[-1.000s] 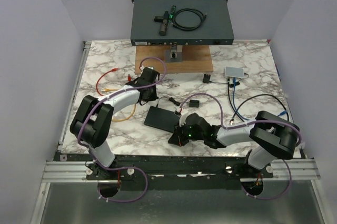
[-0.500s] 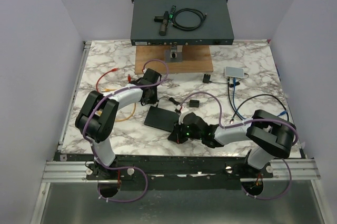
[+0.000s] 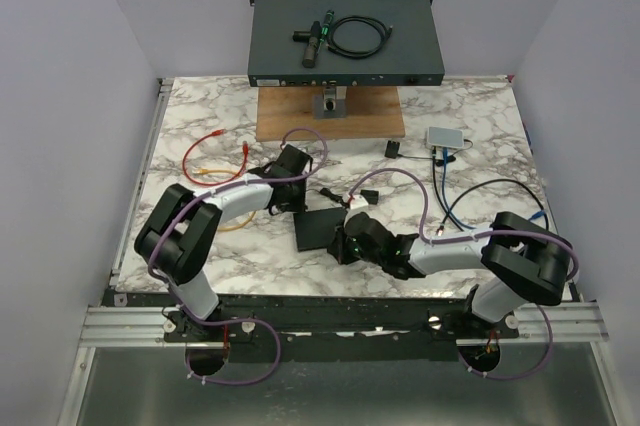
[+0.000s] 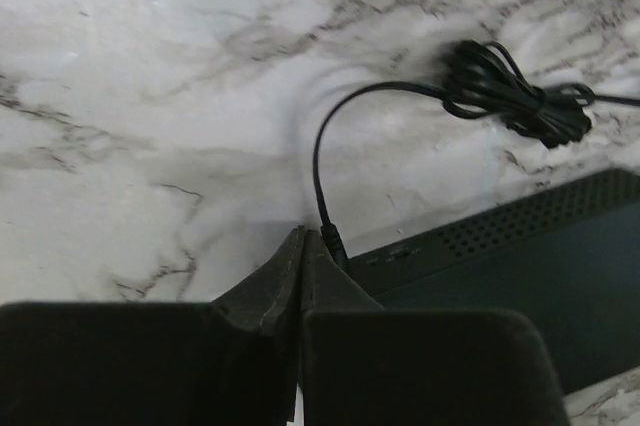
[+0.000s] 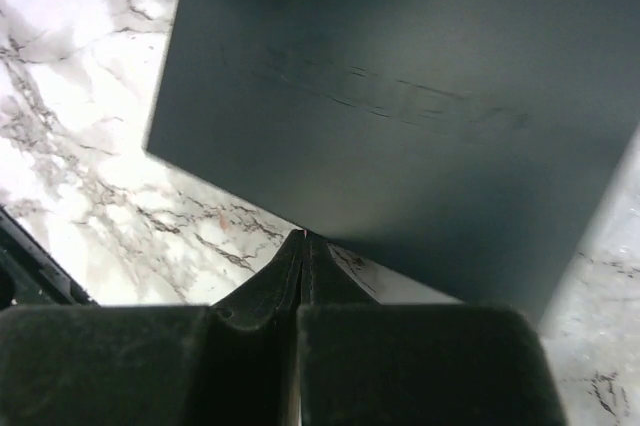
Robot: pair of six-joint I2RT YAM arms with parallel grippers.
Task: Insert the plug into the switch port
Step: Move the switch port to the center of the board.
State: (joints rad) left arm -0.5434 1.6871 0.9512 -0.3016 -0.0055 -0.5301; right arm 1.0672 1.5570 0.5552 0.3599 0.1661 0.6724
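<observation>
A white marble-patterned surface (image 3: 260,261) is seen carrying every item. A wooden board (image 3: 370,116) is laid at 12 o'clock against the far edge. At 2 o'clock a grey box (image 3: 446,136) is placed, with a small black block (image 3: 393,149) near it. A blue cable (image 3: 440,181) and a looped black cable (image 3: 500,184) are spread at 3 o'clock. A red cable (image 3: 212,138) is curled at 10 o'clock and an orange cable (image 3: 238,223) at 8 o'clock. A flat black switch (image 3: 318,230) is set near the centre, and a plug (image 4: 333,244) on a thin black lead (image 4: 318,146) is found just beside its perforated edge.
</observation>
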